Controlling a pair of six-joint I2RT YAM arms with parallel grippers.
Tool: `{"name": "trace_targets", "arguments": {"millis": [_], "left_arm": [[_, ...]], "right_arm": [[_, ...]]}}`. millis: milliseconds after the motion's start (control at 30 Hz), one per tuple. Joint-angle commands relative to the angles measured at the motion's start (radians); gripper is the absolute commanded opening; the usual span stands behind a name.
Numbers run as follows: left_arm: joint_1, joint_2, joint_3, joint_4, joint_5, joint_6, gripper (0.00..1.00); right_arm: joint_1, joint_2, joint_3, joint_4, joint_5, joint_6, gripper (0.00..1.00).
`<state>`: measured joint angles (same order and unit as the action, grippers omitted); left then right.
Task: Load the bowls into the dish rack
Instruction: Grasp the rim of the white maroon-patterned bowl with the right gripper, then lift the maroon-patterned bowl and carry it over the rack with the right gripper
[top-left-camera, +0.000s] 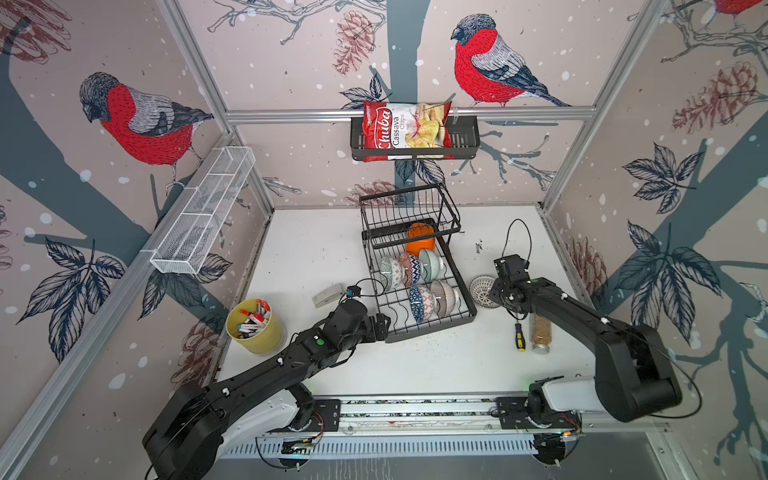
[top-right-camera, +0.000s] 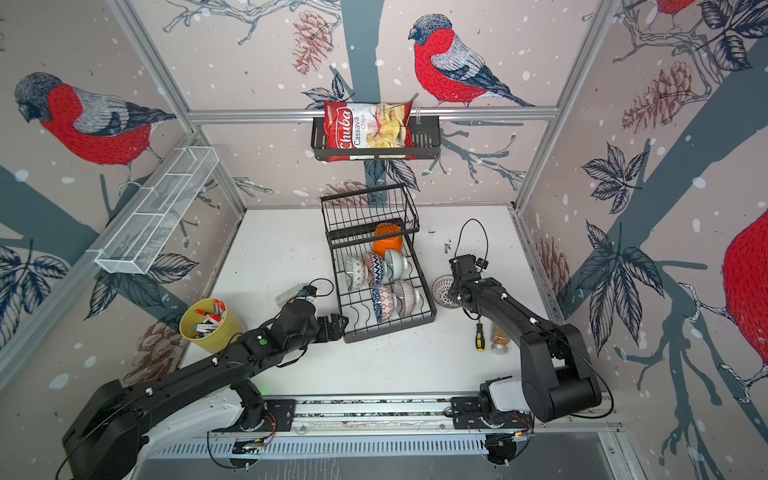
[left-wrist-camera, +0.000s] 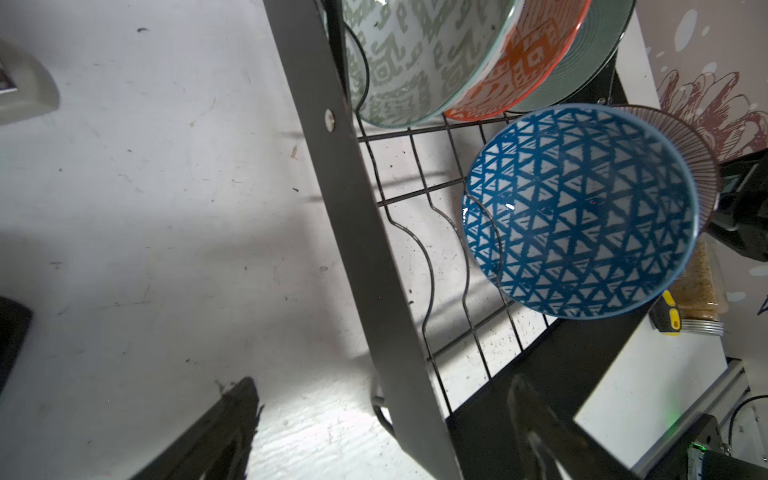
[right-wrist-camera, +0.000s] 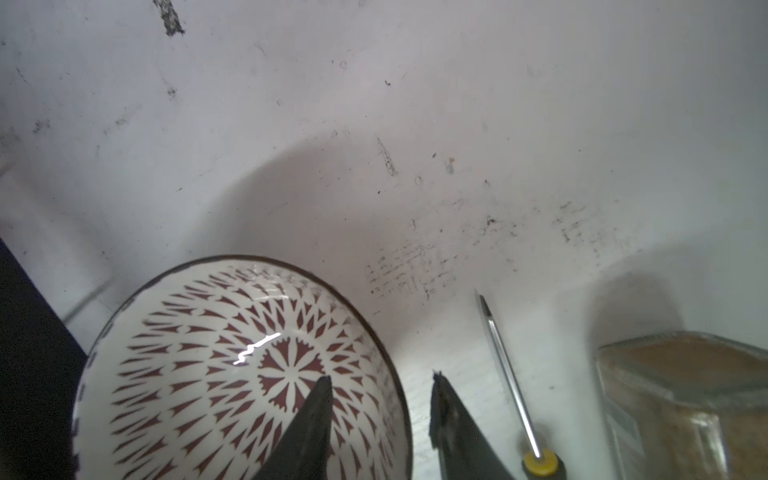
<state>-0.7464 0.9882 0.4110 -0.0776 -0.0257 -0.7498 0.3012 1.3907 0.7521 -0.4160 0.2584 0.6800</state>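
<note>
The black wire dish rack (top-left-camera: 432, 329) stands mid-table with several bowls on edge in it: an orange one (top-left-camera: 420, 241), a mint one (top-left-camera: 430, 265), and a blue-triangle one (left-wrist-camera: 582, 212). One white bowl with a red petal pattern (top-left-camera: 482, 291) (right-wrist-camera: 232, 374) sits on the table just right of the rack. My right gripper (right-wrist-camera: 382, 377) is over its rim, one finger inside and one outside, with a gap still showing. My left gripper (left-wrist-camera: 382, 384) is wide open at the rack's near-left corner (top-left-camera: 380, 326), its fingers either side of the frame bar, holding nothing.
A yellow-handled screwdriver (top-left-camera: 519, 337) and a spice jar (top-left-camera: 541, 334) lie close to the right arm. A yellow cup of pens (top-left-camera: 254, 326) and a small grey device (top-left-camera: 328, 295) sit left of the rack. A black shelf basket with a chips bag (top-left-camera: 407, 131) hangs on the back wall.
</note>
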Motion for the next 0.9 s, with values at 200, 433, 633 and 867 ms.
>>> {"name": "trace_targets", "arguments": {"millis": [200, 433, 633, 867], "left_arm": [[-0.006, 0.030, -0.008, 0.121, 0.000, 0.022, 0.93], [-0.009, 0.083, 0.002, 0.178, 0.016, 0.038, 0.93], [-0.013, 0.111, 0.005, 0.249, 0.027, 0.037, 0.93], [-0.017, 0.154, 0.018, 0.321, 0.035, 0.035, 0.93]], "right_arm": [[0.002, 0.041, -0.002, 0.021, 0.034, 0.010, 0.22], [0.002, 0.019, 0.030, -0.026, 0.077, 0.007, 0.03], [0.014, -0.006, 0.070, -0.084, 0.136, 0.007, 0.00], [0.057, -0.052, 0.138, -0.177, 0.233, 0.009, 0.00]]}}
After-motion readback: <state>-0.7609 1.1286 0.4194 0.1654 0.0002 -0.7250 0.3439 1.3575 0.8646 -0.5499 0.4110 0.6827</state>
